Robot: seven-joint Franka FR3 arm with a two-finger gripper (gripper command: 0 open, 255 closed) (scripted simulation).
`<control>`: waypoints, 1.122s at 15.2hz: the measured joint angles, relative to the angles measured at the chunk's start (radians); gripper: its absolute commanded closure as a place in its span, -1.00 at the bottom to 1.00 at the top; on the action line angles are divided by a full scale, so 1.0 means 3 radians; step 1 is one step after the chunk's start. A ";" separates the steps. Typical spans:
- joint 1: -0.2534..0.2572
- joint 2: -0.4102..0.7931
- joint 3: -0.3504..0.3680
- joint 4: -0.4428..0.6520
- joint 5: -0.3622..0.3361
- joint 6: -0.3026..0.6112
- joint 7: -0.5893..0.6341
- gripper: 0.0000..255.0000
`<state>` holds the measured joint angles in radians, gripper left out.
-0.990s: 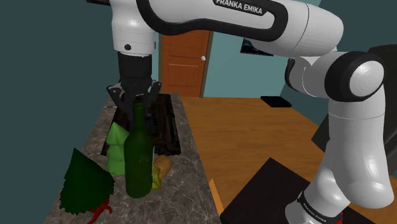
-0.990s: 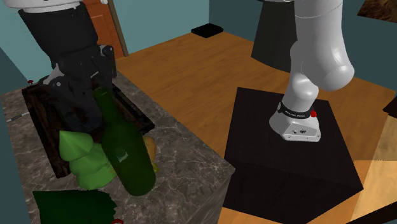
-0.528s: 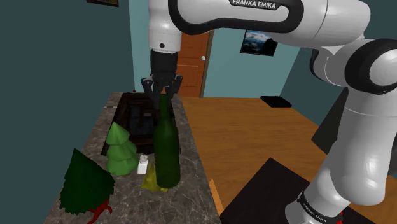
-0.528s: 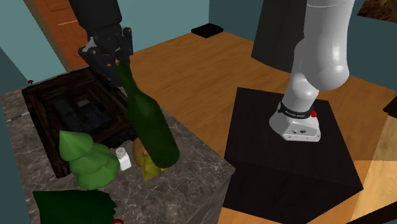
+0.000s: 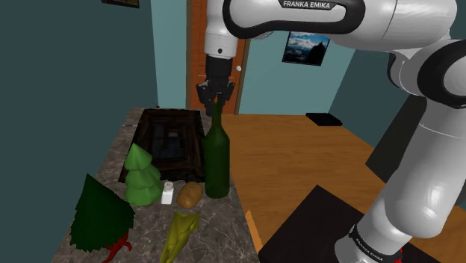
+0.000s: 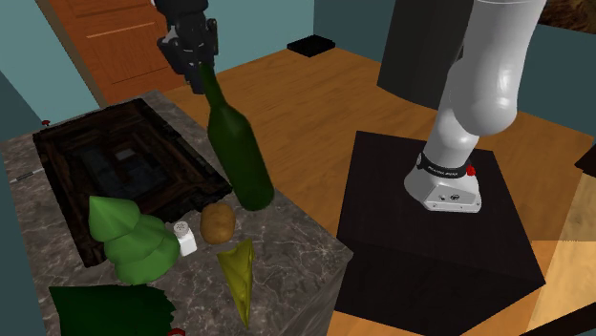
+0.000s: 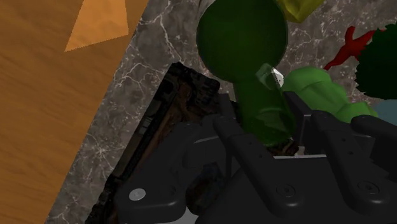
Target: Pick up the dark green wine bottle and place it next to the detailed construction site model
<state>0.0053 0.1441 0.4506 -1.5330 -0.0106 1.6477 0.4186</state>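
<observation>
The dark green wine bottle (image 5: 217, 161) is upright at the marble counter's edge, on the shoulder view's right of the dark, tray-like construction site model (image 5: 168, 140). My gripper (image 5: 216, 96) is shut on the top of its neck. From the second exterior view the bottle (image 6: 239, 153) leans under the gripper (image 6: 196, 52), its base close beside the model (image 6: 119, 167). In the wrist view the fingers clasp the neck (image 7: 264, 108) at the gripper (image 7: 267, 121). I cannot tell whether the base touches the counter.
A potato (image 5: 190, 195), a small white shaker (image 5: 168, 193) and a light green cone tree (image 5: 140, 175) stand near the bottle's base. A yellow-green husk (image 5: 179, 235) and a dark green leafy object (image 5: 97, 217) lie nearer the front. The counter edge (image 5: 237, 202) drops to the wooden floor.
The gripper has carried the bottle toward the shoulder view's right and farther back, along the model's side. The potato and shaker are now uncovered, and the yellow-green husk lies nearer the front.
</observation>
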 measured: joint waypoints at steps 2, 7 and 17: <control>-0.0102 -0.0053 -0.0067 -0.0062 0.0028 0.0008 -0.0167 1.00; -0.0334 -0.0196 -0.0236 -0.0208 0.0092 0.0011 -0.0570 1.00; -0.0500 -0.0268 -0.0373 -0.0614 0.0122 0.0336 -0.0885 1.00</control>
<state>-0.1448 0.0636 0.3388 -1.7173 0.0260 1.7484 0.1532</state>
